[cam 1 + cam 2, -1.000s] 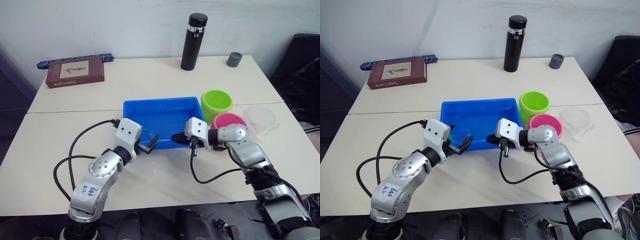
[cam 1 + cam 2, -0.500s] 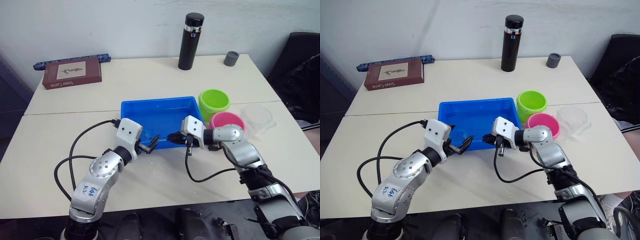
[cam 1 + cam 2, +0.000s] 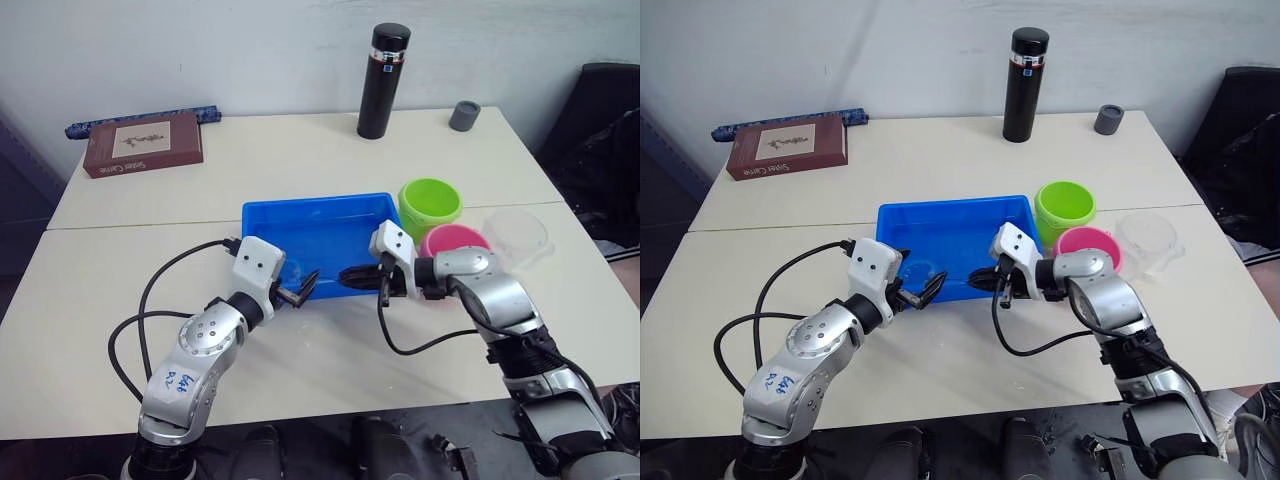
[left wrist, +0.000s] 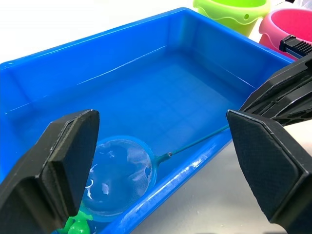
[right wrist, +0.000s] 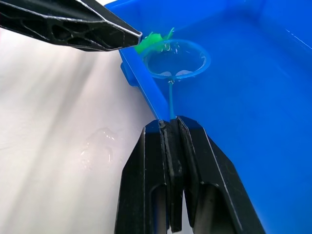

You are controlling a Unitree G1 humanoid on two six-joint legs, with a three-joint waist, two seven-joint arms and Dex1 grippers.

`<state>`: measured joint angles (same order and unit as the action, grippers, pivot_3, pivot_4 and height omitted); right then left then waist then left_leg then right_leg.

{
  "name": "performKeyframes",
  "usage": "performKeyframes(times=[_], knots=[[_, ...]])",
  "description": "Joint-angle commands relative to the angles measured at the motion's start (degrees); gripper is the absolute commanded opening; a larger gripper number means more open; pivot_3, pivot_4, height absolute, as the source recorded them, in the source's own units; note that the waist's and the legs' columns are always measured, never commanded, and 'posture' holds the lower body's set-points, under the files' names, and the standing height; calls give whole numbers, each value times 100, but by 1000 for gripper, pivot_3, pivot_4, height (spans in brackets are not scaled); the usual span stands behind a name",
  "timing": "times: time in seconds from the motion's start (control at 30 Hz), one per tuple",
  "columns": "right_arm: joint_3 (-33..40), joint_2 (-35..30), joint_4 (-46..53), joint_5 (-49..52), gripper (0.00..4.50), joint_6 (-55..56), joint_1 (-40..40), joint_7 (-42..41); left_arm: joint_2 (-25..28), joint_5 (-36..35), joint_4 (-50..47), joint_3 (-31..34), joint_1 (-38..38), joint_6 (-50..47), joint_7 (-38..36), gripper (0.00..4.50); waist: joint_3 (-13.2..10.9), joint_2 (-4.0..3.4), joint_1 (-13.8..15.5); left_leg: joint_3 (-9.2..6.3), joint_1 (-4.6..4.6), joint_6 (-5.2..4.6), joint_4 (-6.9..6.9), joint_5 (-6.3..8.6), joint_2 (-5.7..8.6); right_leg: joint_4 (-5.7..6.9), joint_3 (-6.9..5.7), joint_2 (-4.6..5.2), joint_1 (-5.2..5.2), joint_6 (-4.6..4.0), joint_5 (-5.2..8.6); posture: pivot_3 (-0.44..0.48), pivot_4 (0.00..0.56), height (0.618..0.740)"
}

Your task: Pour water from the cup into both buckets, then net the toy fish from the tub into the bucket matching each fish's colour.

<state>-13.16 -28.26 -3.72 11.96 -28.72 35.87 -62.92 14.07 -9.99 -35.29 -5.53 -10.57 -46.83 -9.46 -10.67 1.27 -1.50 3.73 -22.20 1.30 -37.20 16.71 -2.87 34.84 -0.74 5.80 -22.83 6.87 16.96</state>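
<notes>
Right gripper has its two fingers pressed together on the thin handle of the net, whose hoop lies low in the tub, near the tub's front left corner. One green toy fish sits just beside the hoop at that corner. Left gripper hangs wide open at the tub's front rim and holds nothing. Green bucket and pink bucket stand right of the tub, and the cup stands near the worktop's right edge
</notes>
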Motion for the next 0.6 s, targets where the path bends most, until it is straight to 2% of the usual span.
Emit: performKeyframes(times=[0.03,0.43,0.6], knots=[[26,-104,43,-33,0,306,57,-71,3,40,-167,8,-10,130,-4,4484,0,0,0,0,0,0,0,0,0,0,0,0,0,0,0,0,150,740],[159,-16,-1123,-720,0,1679,420,756,25,33,-112,4,-73,134,-58,4484,0,0,-5,2,1,1,-10,-2,1,13,1,-2,0,1,-1,0,150,740],[53,-7,-1198,-860,0,2118,425,760,21,39,-109,-1,-75,136,-60,4484,0,0,-5,1,1,3,-7,-3,0,12,1,-3,0,1,0,0,150,740]])
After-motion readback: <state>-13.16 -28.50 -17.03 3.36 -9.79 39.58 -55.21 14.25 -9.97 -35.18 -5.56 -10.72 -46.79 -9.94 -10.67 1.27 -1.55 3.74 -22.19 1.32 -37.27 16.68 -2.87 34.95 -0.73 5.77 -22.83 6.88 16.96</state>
